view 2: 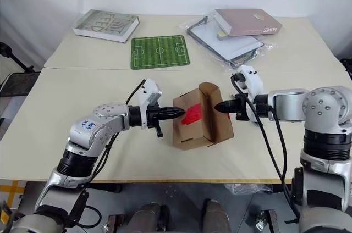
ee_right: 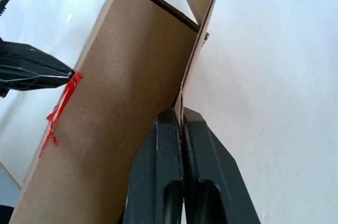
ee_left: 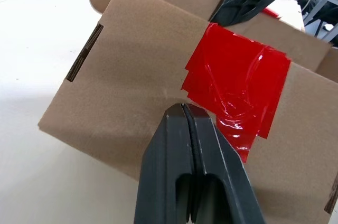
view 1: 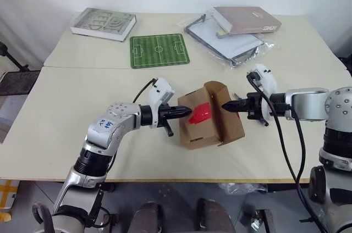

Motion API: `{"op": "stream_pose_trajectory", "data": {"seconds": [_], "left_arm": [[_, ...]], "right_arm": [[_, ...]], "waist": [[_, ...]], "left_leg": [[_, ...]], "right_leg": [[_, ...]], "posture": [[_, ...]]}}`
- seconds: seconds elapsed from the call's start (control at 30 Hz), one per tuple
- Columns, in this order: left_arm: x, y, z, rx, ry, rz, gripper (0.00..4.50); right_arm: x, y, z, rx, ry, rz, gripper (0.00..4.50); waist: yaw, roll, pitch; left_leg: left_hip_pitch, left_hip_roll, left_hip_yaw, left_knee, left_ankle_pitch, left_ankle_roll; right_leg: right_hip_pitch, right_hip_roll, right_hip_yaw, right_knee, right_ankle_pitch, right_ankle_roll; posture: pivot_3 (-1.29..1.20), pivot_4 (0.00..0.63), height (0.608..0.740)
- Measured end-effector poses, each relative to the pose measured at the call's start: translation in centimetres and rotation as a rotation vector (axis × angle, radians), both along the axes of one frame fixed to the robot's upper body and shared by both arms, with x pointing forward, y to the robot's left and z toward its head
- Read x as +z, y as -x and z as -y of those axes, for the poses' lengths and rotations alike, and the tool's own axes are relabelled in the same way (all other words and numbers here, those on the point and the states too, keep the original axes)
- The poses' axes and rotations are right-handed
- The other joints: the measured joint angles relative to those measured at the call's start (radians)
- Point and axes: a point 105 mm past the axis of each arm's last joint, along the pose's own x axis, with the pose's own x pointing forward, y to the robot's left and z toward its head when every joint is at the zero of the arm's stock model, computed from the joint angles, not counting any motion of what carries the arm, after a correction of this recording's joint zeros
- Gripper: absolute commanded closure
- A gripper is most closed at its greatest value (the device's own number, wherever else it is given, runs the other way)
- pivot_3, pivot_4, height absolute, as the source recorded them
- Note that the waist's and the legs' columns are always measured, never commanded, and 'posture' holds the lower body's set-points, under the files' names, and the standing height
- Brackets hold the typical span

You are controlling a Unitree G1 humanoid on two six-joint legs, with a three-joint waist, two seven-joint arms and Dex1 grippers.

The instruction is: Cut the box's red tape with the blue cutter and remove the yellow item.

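Near the tabletop's (view 1: 66,150) middle, I see the box (view 1: 212,126) tilted up. My right gripper (ee_right: 181,121) pinches its flap; my left gripper (ee_left: 185,109), fingers together, presses beside the red tape (ee_left: 237,89).

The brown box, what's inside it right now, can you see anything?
The box stands tilted with a flap lifted, but the visible opening is dark. Its cardboard walls cover the interior, so any contents cannot be seen.

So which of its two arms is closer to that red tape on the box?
Left. The left tool, shut, has its tip pressed against the box right beside the red tape. The right tool pinches a flap on the box's far side.
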Motion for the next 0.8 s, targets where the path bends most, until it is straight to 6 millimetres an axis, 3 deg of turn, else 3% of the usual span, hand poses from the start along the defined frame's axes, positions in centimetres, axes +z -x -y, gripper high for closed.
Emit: {"op": "stream_pose_trajectory", "data": {"seconds": [0.3,0.57,0.67,0.8], "left_arm": [[-0.3,-0.2,-0.2,0.021,0.006,0.005,4.50],[-1.5,-0.3,-1.5,0.059,-0.019,-0.050,4.50],[-1.0,0.2,-2.4,0.046,0.033,-0.093,4.50],[1.2,0.9,-3.2,0.020,0.142,-0.111,4.50]], "right_arm": [[1.9,0.9,-0.6,0.003,0.093,0.049,4.47],[4.0,1.7,-2.8,0.017,-0.002,0.069,4.47],[4.2,1.8,-3.0,0.016,0.007,0.087,4.47],[4.4,1.8,-3.0,0.007,0.008,0.095,4.47]], "waist": [[0.009,0.000,0.000],[0.020,-0.001,0.000],[0.018,-0.001,0.000],[0.019,-0.001,0.000]], "left_leg": [[-0.001,0.001,0.000,0.000,0.000,0.001],[-0.003,0.002,0.002,0.000,-0.001,0.004],[-0.005,0.002,0.001,0.000,-0.002,0.006],[-0.009,0.002,0.000,0.000,-0.003,0.006]], "right_leg": [[0.000,0.000,0.000,-0.002,0.000,0.000],[0.000,0.000,-0.002,-0.006,0.001,0.001],[-0.002,0.000,-0.002,-0.007,0.001,0.001],[-0.005,0.000,-0.003,-0.008,0.001,0.002]], "posture": [[0.00,0.150,0.740],[0.00,0.150,0.740],[0.00,0.150,0.740],[0.00,0.150,0.740]]}}
